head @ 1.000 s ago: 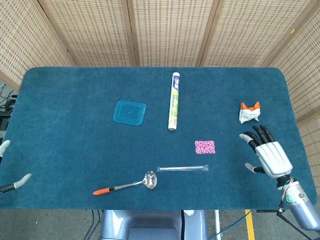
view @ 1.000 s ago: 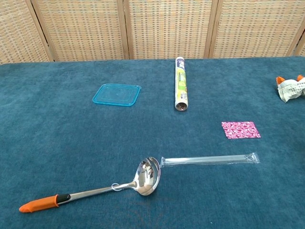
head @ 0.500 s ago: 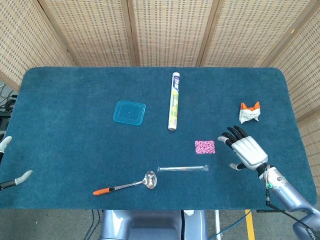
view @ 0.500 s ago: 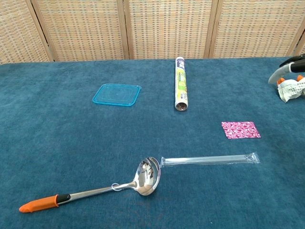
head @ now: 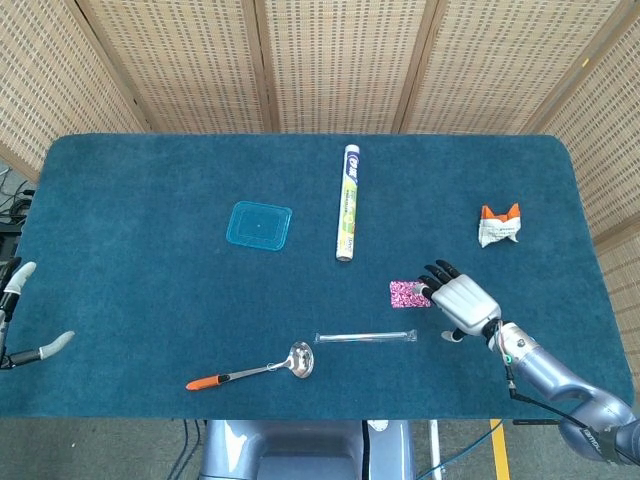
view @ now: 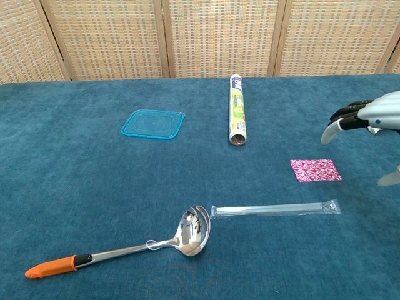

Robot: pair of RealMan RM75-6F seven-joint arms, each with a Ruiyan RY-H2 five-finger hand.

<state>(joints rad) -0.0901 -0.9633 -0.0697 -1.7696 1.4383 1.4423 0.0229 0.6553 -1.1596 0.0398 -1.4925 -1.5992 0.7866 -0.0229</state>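
— Things lying around the right hand (head: 462, 303), what are they?

— Right hand is hovering with fingers spread apart and nothing in them, its dark fingertips (head: 436, 277) reaching over the right edge of the pink patterned packet (head: 408, 294). Whether they are touching it, I cannot tell. In the chest view the hand (view: 369, 119) is hanging above and to the right of that packet (view: 315, 170).

— And what is sitting close by?

— Just in front of the packet a long clear-wrapped straw (head: 365, 337) is lying crosswise, with a steel ladle with an orange handle (head: 252, 371) further to the left. Behind it a foil roll (head: 348, 201) is lying lengthwise, and a blue plastic lid (head: 260, 225) is resting flat well to the left. A crumpled white and orange wrapper (head: 498, 227) is sitting near the right edge, apart from the hand. Nothing is lying between hand and packet.

— Left hand?

— Left hand (head: 18, 318) is showing only at the left border of the head view, fingers apart, holding nothing.

— Surroundings?

— Everything is resting on a teal carpeted surface (head: 150, 290), with woven cane screens (head: 330, 60) standing behind it
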